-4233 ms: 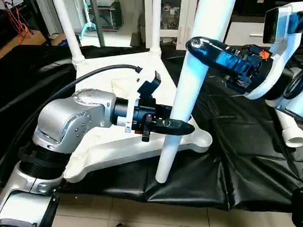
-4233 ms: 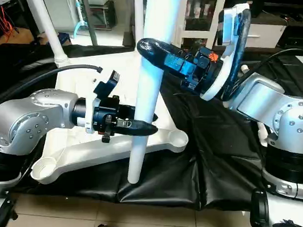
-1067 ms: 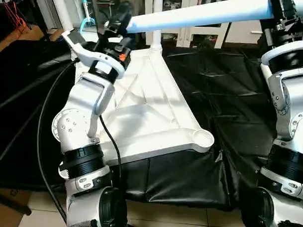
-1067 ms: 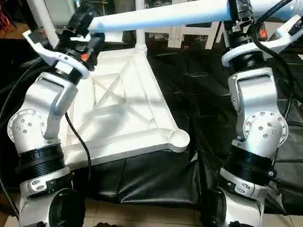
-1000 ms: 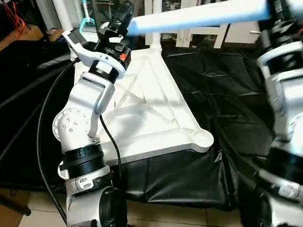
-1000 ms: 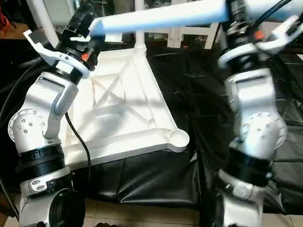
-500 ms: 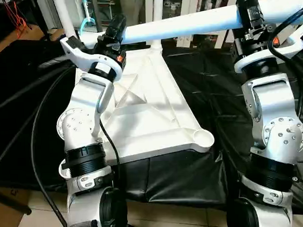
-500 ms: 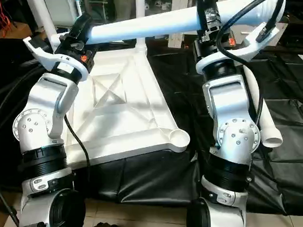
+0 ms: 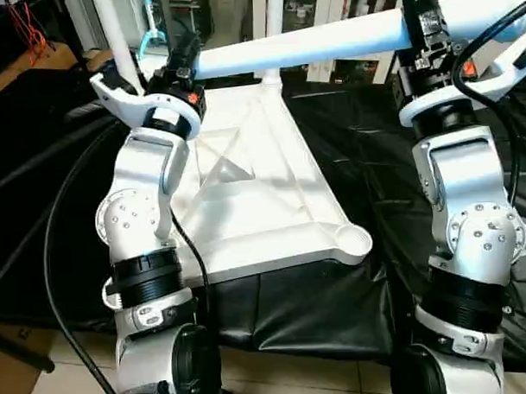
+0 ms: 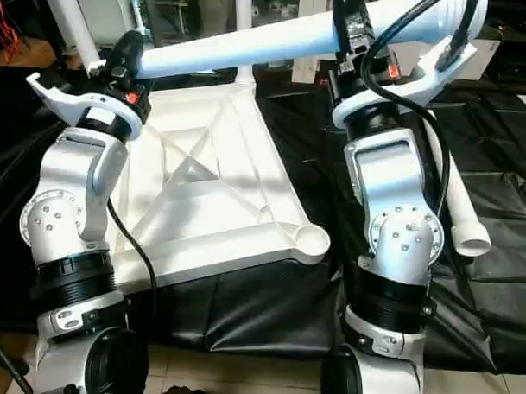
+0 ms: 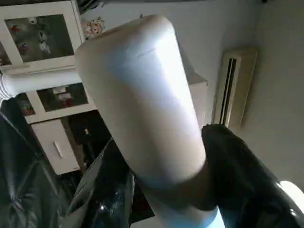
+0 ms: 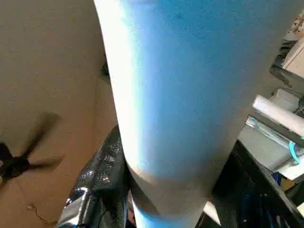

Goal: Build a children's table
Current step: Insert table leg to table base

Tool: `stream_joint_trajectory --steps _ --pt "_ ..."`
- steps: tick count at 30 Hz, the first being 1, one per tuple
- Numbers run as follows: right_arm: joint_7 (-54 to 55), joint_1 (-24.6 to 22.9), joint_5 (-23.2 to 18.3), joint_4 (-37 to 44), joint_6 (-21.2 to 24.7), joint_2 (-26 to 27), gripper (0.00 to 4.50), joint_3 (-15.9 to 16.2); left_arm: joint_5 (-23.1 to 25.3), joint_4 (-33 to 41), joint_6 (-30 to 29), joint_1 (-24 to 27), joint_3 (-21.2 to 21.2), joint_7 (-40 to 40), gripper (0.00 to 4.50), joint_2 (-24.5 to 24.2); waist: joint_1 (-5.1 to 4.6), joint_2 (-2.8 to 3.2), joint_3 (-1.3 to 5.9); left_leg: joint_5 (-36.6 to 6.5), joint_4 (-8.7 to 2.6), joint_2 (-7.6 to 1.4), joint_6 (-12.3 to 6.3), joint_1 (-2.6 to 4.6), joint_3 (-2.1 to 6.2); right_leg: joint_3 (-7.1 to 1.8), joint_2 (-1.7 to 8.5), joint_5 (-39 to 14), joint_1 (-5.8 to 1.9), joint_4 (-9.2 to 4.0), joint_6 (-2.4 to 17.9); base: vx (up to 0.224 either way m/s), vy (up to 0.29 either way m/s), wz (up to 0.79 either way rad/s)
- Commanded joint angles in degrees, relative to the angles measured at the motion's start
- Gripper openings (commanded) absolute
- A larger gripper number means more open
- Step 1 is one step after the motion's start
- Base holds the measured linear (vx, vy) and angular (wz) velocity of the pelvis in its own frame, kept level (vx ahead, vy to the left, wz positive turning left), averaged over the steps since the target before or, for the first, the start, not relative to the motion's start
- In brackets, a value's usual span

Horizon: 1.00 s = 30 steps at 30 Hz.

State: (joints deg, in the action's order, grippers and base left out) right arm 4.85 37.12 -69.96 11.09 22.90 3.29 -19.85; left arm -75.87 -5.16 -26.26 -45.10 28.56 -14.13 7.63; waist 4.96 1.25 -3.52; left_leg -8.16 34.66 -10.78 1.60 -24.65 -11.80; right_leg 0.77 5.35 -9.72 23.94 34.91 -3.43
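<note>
Black sheeting [image 9: 392, 184] covers the worktable, with cabinets [image 9: 317, 13] close behind the work. On it the top [image 9: 255, 206] lies ribs-up. Two legs [image 9: 110, 29] stand in its far corner sockets. The near-right socket [image 9: 353, 240] is bare; the near-left corner hides behind the left arm. So I judge the build about half done, with two legs left.

One leg [image 9: 327, 39] hangs level above the top, spanning both arms. The right pincer [image 10: 350, 25] is clamped round its thicker part. The left pincer [image 9: 182, 63] sits at its narrow end, fingers [image 11: 237, 161] either side of the tube, though a firm grip cannot be told. Another leg [image 10: 458, 212] lies on the sheeting to the right.

Room is tight: swinging the held leg upright must clear both standing legs and the cabinets. Space above the near-right socket is open.
</note>
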Motion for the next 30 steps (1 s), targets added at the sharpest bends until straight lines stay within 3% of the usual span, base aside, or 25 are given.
stream_joint_trajectory --steps 1,7,9,14,18,20,24,28,30 --pt "-0.01 0.02 0.38 2.10 -0.52 -0.38 1.81 0.57 0.25 -1.01 0.28 -1.98 0.10 -1.56 2.01 2.93 -0.32 -0.27 5.26 -13.60 -3.87 -0.69 6.19 2.68 1.03 -0.19 0.57 -10.18 -1.62 -3.91 0.79 0.000 0.000 0.00" --pt "-0.06 -0.25 0.85 1.94 -0.47 -0.65 1.81 0.80 -0.36 -1.95 0.89 -2.34 0.13 -1.58 1.87 1.87 -0.35 -0.18 5.30 -13.00 -3.84 -0.69 6.23 2.65 1.03 -0.18 0.53 -9.21 -1.69 -3.77 0.79 0.000 0.000 0.00" --pt "-0.39 -0.43 1.07 1.76 -0.35 -0.83 2.37 0.87 -0.32 -2.47 1.26 -2.58 0.12 -1.35 1.84 1.23 -0.30 -0.23 5.36 -12.94 -3.80 -0.67 6.34 2.69 1.05 -0.21 0.57 -9.18 -1.73 -3.80 0.53 0.000 0.000 0.00" --pt "-3.02 -2.80 2.31 2.29 2.50 -2.91 2.84 2.95 -0.27 -4.30 3.65 -4.25 1.18 -1.36 1.74 -0.85 -0.18 -0.25 5.36 -12.63 -3.81 -0.64 6.64 2.64 1.11 -0.19 0.55 -8.22 -1.90 -3.76 -0.14 0.000 0.000 0.00" --pt "-8.52 -8.96 3.97 4.50 14.08 -10.48 3.15 11.35 0.18 -5.74 6.02 -5.99 2.35 -0.65 1.60 -2.52 0.14 -0.36 5.41 -11.01 -3.56 -0.55 6.33 2.54 1.26 -0.24 0.55 -6.30 -2.47 -3.71 -0.06 0.000 0.000 0.00" --pt "-9.23 -9.99 3.93 5.15 16.05 -11.75 3.36 12.83 0.49 -5.95 6.11 -6.23 2.35 -0.31 1.55 -3.00 -0.03 -0.36 5.39 -11.13 -3.63 -0.46 6.03 2.21 1.32 -0.24 0.73 -6.84 -2.55 -3.69 -0.18 0.000 0.000 0.00" --pt "-14.45 -14.46 5.64 10.53 23.04 -19.37 3.65 20.88 3.80 -7.45 6.73 -7.73 1.63 1.16 1.46 -6.51 0.42 -0.09 5.29 -12.73 -3.61 -0.74 6.69 2.69 1.61 -0.27 0.71 -9.43 -2.28 -3.93 -0.35 0.000 0.000 0.00" --pt "-15.67 -15.78 6.67 13.75 23.90 -21.84 4.08 22.43 7.03 -9.48 7.10 -9.80 1.16 3.42 1.45 -10.93 0.38 -0.15 5.22 -14.48 -3.72 -0.70 7.17 2.75 1.75 -0.28 0.85 -12.83 -1.90 -4.15 -1.13 0.000 0.000 0.00" --pt "-15.93 -15.47 8.12 15.59 23.25 -22.50 4.18 21.63 8.41 -10.19 6.77 -10.83 0.50 5.69 1.45 -13.39 0.21 -0.12 5.13 -15.17 -3.77 -0.76 7.67 2.72 1.79 -0.25 0.91 -14.14 -1.71 -4.08 -0.38 0.000 0.000 0.00"
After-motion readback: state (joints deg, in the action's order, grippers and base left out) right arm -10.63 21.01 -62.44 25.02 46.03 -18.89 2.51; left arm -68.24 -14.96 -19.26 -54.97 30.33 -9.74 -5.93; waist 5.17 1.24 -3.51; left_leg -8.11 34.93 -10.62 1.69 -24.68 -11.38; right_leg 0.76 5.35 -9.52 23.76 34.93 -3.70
